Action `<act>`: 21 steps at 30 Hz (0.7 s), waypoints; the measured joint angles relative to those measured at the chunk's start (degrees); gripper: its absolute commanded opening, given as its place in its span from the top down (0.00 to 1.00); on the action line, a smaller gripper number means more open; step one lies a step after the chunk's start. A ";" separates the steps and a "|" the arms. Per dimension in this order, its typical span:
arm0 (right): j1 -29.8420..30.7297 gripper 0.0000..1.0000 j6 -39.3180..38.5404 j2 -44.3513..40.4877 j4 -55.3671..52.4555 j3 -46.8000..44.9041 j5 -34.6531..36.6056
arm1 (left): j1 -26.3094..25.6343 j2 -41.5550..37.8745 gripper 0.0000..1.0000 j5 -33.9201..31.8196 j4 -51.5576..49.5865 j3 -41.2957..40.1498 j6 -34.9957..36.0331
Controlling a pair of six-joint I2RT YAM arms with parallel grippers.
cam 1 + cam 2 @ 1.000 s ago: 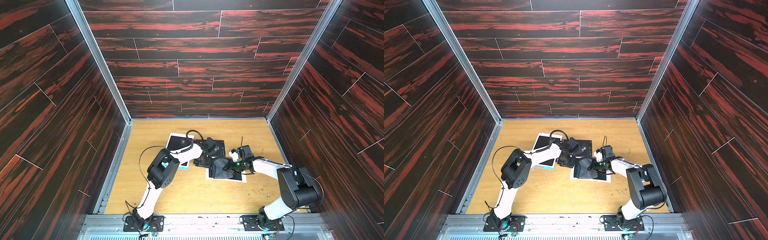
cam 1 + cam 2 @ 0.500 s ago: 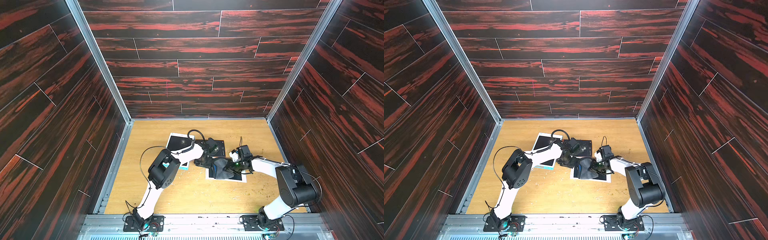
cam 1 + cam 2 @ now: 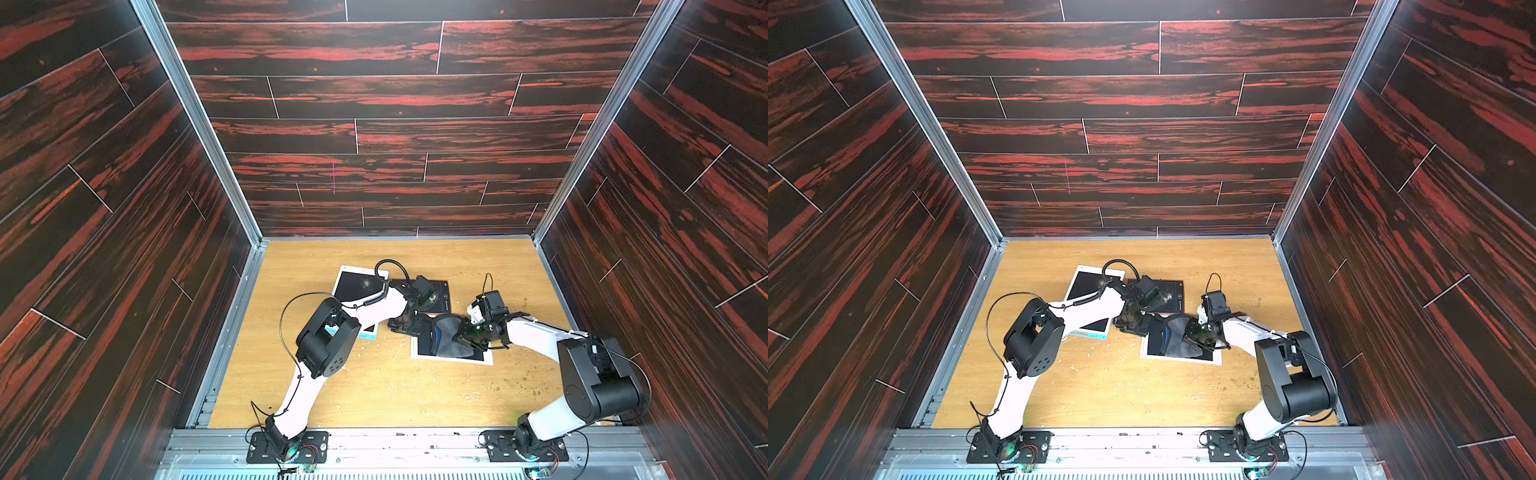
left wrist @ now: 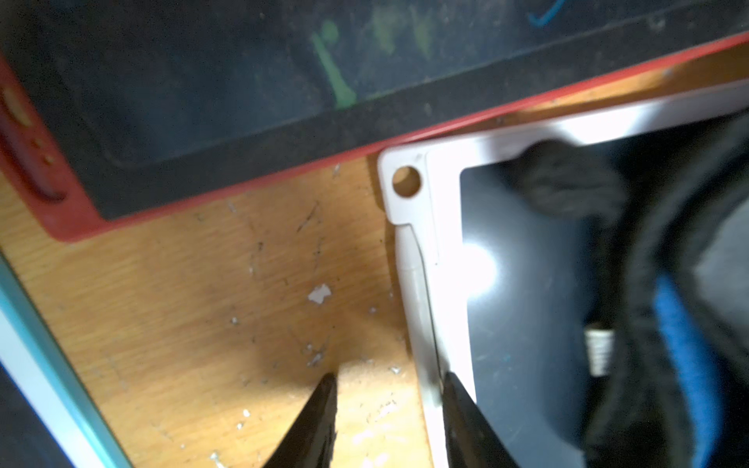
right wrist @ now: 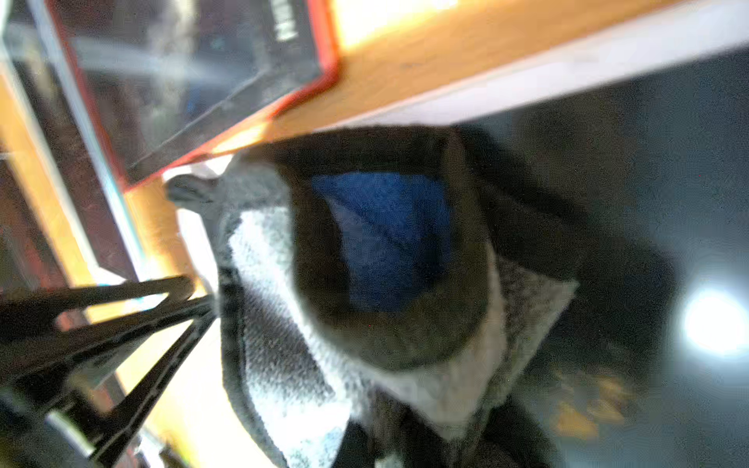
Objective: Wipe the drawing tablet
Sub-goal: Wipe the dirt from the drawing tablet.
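The drawing tablet (image 3: pixel 453 360) (image 3: pixel 1179 360), white-framed with a dark screen, lies flat near the table's middle. A grey cloth with a blue patch (image 3: pixel 446 336) (image 3: pixel 1177 334) lies bunched on its screen. My right gripper (image 3: pixel 465 336) (image 3: pixel 1196 334) is shut on that cloth from the right, and in the right wrist view the cloth (image 5: pixel 385 243) hides the jaws. My left gripper (image 3: pixel 405 326) (image 4: pixel 389 377) is open at the tablet's left edge. One finger rests on the white frame (image 4: pixel 446 243), the other over bare table.
A black tablet with a red rim (image 3: pixel 436 293) (image 4: pixel 202 101) lies just behind, close to the white frame's corner. Another white tablet with a teal edge (image 3: pixel 357 286) lies at the back left, partly under my left arm. Crumbs and flecks dot the wooden table (image 3: pixel 374 395).
Both arms and the cloth have shifted only slightly. Neither gripper has opened or closed.
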 measured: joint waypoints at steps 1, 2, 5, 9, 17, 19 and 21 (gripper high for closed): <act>-0.02 1.00 0.22 -0.02 -1.27 0.55 1.09 | 0.00 0.00 0.56 0.00 0.04 -0.04 0.00; -0.02 1.00 0.44 -0.02 -2.51 1.09 2.27 | 0.02 -0.07 0.56 0.02 0.15 -0.15 -0.02; -0.02 1.00 0.81 -0.02 -5.77 2.40 6.03 | 0.04 -0.09 0.56 0.11 0.22 -0.22 -0.02; -0.02 1.00 0.92 -0.02 -8.15 3.34 9.57 | 0.04 -0.15 0.56 0.17 0.31 -0.31 -0.02; -0.13 1.00 2.40 -0.02 -12.00 4.68 17.51 | 0.04 -0.31 0.56 0.15 0.61 -0.63 -0.04; -0.61 1.00 2.69 -0.02 -12.90 4.92 19.50 | 0.04 -0.31 0.56 0.17 0.63 -0.63 -0.04; -1.40 1.00 2.93 0.00 -13.88 5.22 21.40 | 0.04 -0.31 0.56 0.15 0.63 -0.63 -0.07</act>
